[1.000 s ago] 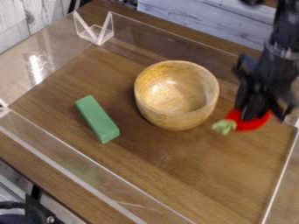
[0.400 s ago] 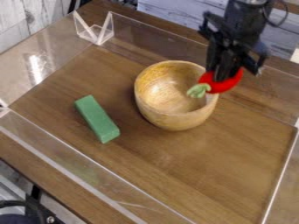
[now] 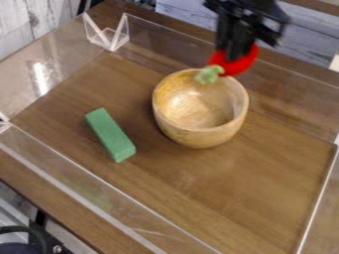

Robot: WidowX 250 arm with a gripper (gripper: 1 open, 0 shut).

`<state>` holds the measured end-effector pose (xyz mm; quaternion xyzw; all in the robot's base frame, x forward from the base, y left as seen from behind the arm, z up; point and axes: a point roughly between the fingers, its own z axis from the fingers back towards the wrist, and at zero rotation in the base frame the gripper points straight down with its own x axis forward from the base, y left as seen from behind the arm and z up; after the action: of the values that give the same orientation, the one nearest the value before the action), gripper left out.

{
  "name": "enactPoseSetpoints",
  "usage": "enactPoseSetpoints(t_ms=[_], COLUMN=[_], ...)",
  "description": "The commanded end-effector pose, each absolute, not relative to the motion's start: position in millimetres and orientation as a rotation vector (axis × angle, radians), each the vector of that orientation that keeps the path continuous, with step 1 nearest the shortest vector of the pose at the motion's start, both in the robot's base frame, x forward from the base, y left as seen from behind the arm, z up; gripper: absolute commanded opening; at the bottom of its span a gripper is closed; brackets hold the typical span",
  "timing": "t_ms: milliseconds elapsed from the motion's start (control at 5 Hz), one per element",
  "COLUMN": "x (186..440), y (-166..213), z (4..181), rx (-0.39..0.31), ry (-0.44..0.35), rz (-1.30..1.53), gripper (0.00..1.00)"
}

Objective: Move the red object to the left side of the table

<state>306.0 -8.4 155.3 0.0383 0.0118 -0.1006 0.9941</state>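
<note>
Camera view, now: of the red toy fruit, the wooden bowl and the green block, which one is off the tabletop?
The red toy fruit, held up in the gripper; the bowl and green block both rest on the table.

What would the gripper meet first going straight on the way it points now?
Probably the wooden bowl, low in the line under the gripper and the red object it holds; with one view, depth is unclear, so it might pass behind the rim.
</note>
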Motion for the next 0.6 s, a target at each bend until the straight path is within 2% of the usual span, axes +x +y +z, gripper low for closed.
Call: enactPoseSetpoints(t_ms=[0,200,400], x=[293,277,273], y=[33,71,100], z=[181.0,183.1,177.6], rx=[0.091,0.099,0.109], ry=[-0.038,-0.027,-0.015], rz=[-0.139,-0.093,-0.106], gripper=[0.00,0.00,0.00])
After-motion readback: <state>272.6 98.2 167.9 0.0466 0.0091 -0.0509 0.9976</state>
